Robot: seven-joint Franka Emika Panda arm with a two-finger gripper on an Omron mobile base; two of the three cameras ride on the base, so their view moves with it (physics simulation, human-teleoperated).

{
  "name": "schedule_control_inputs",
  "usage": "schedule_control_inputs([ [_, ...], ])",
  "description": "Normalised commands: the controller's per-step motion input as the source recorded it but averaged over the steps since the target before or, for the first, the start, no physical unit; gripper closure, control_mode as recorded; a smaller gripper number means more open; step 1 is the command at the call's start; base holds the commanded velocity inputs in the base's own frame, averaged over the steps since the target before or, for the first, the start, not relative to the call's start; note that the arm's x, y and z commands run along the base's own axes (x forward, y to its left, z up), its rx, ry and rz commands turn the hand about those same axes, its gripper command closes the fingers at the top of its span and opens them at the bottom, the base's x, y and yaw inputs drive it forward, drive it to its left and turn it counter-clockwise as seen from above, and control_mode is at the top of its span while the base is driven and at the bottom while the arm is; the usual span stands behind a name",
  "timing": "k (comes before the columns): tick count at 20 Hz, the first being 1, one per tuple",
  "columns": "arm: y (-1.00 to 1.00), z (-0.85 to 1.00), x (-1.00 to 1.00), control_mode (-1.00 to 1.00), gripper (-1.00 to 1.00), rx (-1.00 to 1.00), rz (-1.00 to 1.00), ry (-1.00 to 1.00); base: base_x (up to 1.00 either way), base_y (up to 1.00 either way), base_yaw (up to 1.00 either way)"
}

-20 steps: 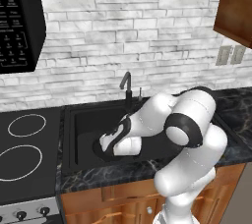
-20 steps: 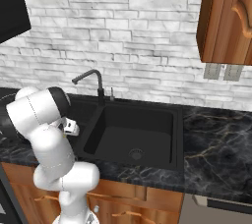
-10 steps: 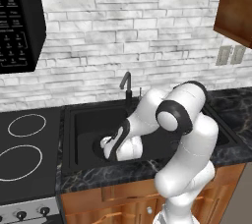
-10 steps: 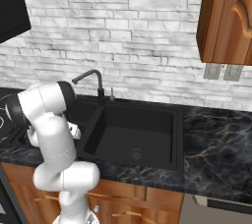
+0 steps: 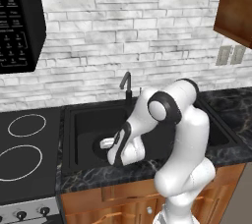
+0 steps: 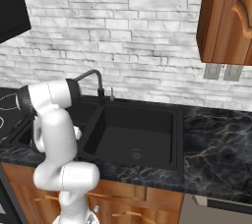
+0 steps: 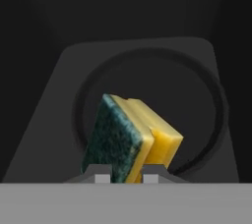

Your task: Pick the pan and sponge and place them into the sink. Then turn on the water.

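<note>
The gripper (image 7: pixel 126 178) was pinching the sponge (image 7: pixel 130 137) between its closed fingertips, above the pan (image 7: pixel 150 115), which lay on the floor of the left basin of the sink (image 5: pixel 78 120). The sponge hung tilted, its green layer on the left of the hand view and its yellow layer on the right. In the left base view, the arm's forearm crossed the sink and covered much of the left basin; the faucet (image 5: pixel 126 84) stood behind it. A stovetop (image 5: pixel 24 149) lay left of the sink. The pan's dark rim was hard to separate from the dark basin.
</note>
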Motion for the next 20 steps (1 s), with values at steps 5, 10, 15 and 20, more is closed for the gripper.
schedule_control_inputs([
  [5,0.14,-0.24,0.20,-1.00,1.00,-0.01,-0.03,-0.02,0.00,0.00,0.00],
  [10,0.18,-0.23,0.22,-1.00,1.00,-0.02,-0.04,0.00,0.00,0.00,0.00],
  [15,0.23,-0.23,0.26,-1.00,1.00,-0.02,-0.04,0.00,0.00,0.00,0.00],
  [20,0.25,-0.30,0.17,-1.00,-1.00,-0.01,-0.04,0.00,0.00,0.00,0.00],
])
